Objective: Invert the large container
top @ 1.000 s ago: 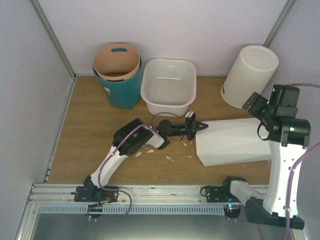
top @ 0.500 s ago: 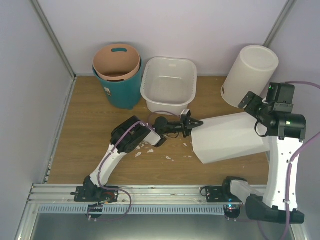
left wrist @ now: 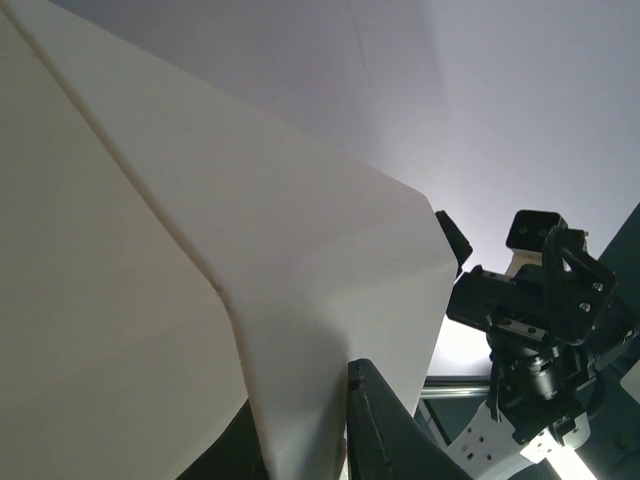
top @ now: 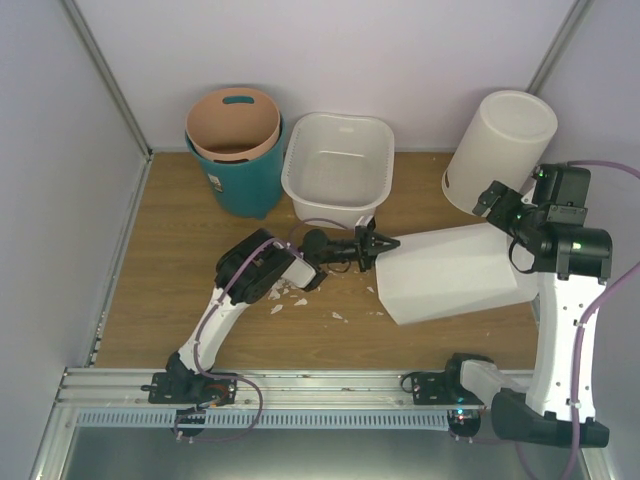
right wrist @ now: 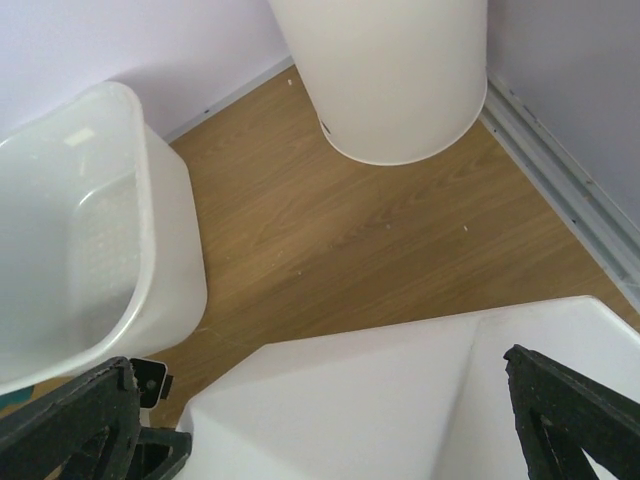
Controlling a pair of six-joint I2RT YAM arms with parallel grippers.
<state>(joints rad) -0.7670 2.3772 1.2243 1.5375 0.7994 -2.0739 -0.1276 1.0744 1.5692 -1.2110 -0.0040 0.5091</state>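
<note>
A wide white perforated tub stands upright with its opening up against the back wall; its near wall also shows in the right wrist view [right wrist: 176, 272]. Neither gripper touches it. The large container, a tall octagonal white bin [top: 455, 275], lies on its side in front of it. My left gripper [top: 375, 243] is shut on that bin's rim, and the white wall [left wrist: 150, 300] sits between its jaws [left wrist: 300, 430]. My right gripper [top: 498, 203] hangs open above the octagonal bin [right wrist: 400, 400], its fingers [right wrist: 70, 420] spread wide to either side.
A tall round white bin [top: 500, 150] stands bottom up at the back right, near my right gripper. A teal bin with a tan liner [top: 235, 150] stands left of the tub. Small white scraps [top: 335, 315] lie on the wooden floor. Walls close in on three sides.
My left gripper has pulled back to the left with the octagonal bin's rim, dragging the bin's open end toward the tub. The right gripper has shifted slightly left.
</note>
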